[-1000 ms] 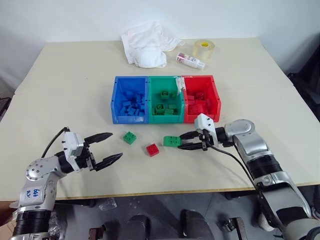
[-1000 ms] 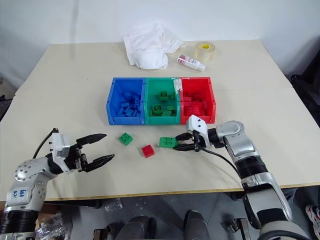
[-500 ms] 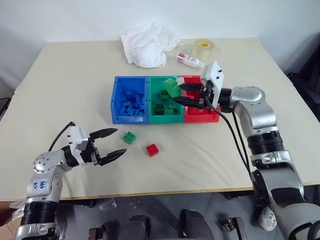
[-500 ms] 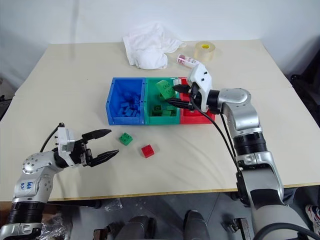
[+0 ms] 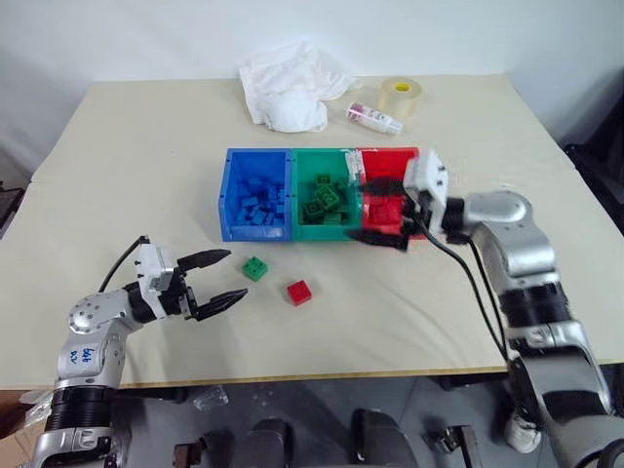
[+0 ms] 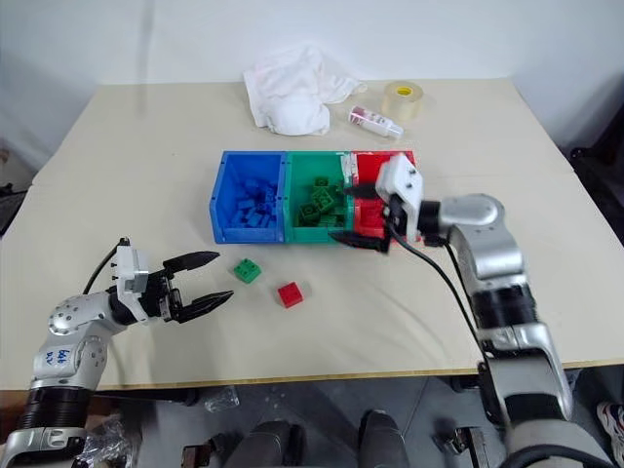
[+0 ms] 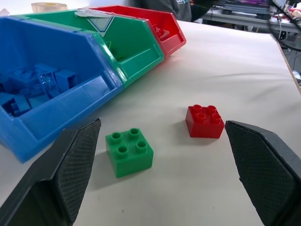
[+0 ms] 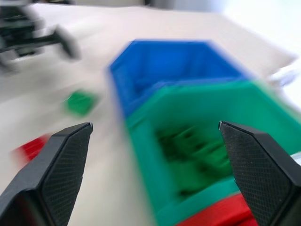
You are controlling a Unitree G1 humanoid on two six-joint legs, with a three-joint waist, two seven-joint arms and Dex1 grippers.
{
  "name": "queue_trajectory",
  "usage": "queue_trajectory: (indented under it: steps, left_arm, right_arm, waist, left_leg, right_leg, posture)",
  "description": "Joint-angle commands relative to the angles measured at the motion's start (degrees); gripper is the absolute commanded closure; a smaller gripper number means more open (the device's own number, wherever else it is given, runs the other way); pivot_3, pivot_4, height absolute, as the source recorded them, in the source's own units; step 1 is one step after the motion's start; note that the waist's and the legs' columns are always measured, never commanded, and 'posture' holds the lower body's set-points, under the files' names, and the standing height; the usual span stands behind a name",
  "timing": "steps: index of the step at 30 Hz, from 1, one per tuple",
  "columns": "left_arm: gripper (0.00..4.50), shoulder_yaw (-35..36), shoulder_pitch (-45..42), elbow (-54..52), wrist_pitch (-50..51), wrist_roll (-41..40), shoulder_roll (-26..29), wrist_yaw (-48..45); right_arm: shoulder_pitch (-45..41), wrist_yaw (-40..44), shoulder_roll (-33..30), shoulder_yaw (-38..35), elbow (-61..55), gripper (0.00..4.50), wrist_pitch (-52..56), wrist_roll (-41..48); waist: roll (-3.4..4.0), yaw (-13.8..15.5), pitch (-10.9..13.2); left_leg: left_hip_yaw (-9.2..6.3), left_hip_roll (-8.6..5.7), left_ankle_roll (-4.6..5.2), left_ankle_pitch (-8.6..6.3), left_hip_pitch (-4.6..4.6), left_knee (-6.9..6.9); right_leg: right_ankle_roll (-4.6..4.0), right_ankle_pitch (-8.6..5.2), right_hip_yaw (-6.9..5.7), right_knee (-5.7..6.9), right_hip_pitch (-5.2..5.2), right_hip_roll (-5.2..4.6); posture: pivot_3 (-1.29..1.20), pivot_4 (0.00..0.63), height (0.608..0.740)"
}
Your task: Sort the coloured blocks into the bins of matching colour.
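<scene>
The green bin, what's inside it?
The green bin holds a loose heap of green blocks. How many cannot be counted: they overlap, and the front wall and the right gripper hide part of the bottom.

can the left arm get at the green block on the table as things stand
Probably yes. The left gripper stands open just beside the green block, with bare table between them. The red block sits apart, and the right gripper is over by the bins.

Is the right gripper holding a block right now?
No, the right gripper has its two black fingers spread wide with nothing between them, above the red plastic bin.
</scene>
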Motion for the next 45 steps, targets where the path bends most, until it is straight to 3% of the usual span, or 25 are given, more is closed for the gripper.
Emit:
queue_trajectory:
  steps: [1, 9, 15, 20, 25, 29, 34, 42, 45]
  left_arm:
    - [0.0, 0.7, 0.2, -0.8, -0.5, -0.2, 0.8, -0.8]
    - [0.0, 6.5, 9.7, -5.5, 1.0, -2.0, 5.6, -0.7]
    - [0.0, 13.3, 20.8, -9.6, 2.0, -3.6, 8.0, -1.7]
    - [0.0, 13.4, 23.3, -13.0, 2.3, -3.2, 8.0, -1.0]
    - [0.0, 5.5, 20.9, -20.2, 4.5, 0.0, 7.2, 1.6]
    - [0.0, -3.3, 12.5, -23.2, 5.9, 1.6, 3.2, 4.1]
    - [0.0, -12.9, 1.6, -17.5, 5.6, 8.1, -3.3, 7.8]
    - [0.0, -23.2, -8.2, -5.3, 4.7, 18.3, -6.1, 8.2]
    - [0.6, -23.9, -10.4, -1.1, 2.4, 20.2, -7.9, 10.0]
  right_arm:
    - [4.1, 2.6, -4.9, -3.1, -6.9, 0.02, 2.4, 3.4]
    - [17.3, 6.3, -16.7, -8.7, -10.8, 0.02, 3.2, 5.2]
    - [20.9, 5.1, -18.4, -10.9, -11.5, 0.02, 4.4, 6.2]
    - [19.2, 3.9, -17.2, -9.5, -11.1, 0.02, 5.0, 6.0]
    - [18.2, 2.6, -15.7, -8.4, -11.5, 0.02, 5.1, 5.9]
    - [18.9, 1.5, -15.2, -8.3, -12.8, 0.02, 5.1, 5.9]
    - [20.4, -1.1, -14.1, -8.8, -14.7, 0.02, 4.8, 6.0]
    - [25.0, -5.7, -12.6, -10.4, -19.3, 0.02, 5.2, 6.9]
    - [27.0, -7.3, -12.6, -11.6, -21.0, 0.0, 5.6, 7.4]
  waist:
    - [0.0, -0.1, 0.0]
    - [0.0, -0.3, 0.0]
    - [0.02, -0.1, 0.0]
    - [0.05, 0.8, 0.0]
    - [0.06, 1.7, 0.0]
    - [0.08, 2.3, 0.0]
    - [0.08, 2.6, 0.0]
    - [0.08, 2.5, 0.0]
    - [0.08, 2.7, 0.0]
  left_leg:
    - [0.04, 0.0, 0.0, 0.0, 0.0, 0.01]
    - [0.17, 0.13, 0.0, -0.01, 0.02, -0.13]
    - [0.21, 0.2, -0.01, -0.01, 0.02, -0.09]
    - [0.23, 0.19, -0.01, -0.02, 0.02, -0.07]
    - [0.21, 0.16, -0.01, -0.02, 0.02, -0.04]
    - [0.23, 0.14, -0.01, -0.02, 0.02, -0.01]
    - [0.27, 0.08, 0.0, -0.01, 0.02, 0.05]
    - [0.36, 0.04, 0.01, 0.0, 0.02, 0.02]
    - [0.36, 0.03, 0.03, 0.01, 0.01, 0.07]
  right_leg:
    - [0.0, 0.0, 0.01, -0.02, 0.0, 0.0]
    - [0.0, 0.0, 0.07, -0.29, 0.0, 0.05]
    - [0.0, 0.0, 0.08, -0.44, 0.08, 0.03]
    - [0.0, 0.0, 0.11, -0.62, 0.1, 0.0]
    - [-0.01, 0.0, 0.13, -0.69, 0.11, -0.02]
    - [-0.01, 0.0, 0.12, -0.6, 0.1, 0.0]
    - [0.01, 0.01, 0.1, -0.37, 0.11, 0.03]
    - [0.01, 0.01, 0.06, -0.34, 0.07, 0.08]
    - [0.03, 0.02, 0.07, -0.36, 0.1, 0.07]
  posture:
    - [0.0, 0.15, 0.74]
    - [0.0, 0.15, 0.74]
    - [0.0, 0.15, 0.74]
    - [0.0, 0.15, 0.74]
    - [0.0, 0.15, 0.74]
    - [0.0, 0.15, 0.74]
    - [0.0, 0.15, 0.74]
    - [0.0, 0.15, 0.74]
    - [0.0, 0.15, 0.74]
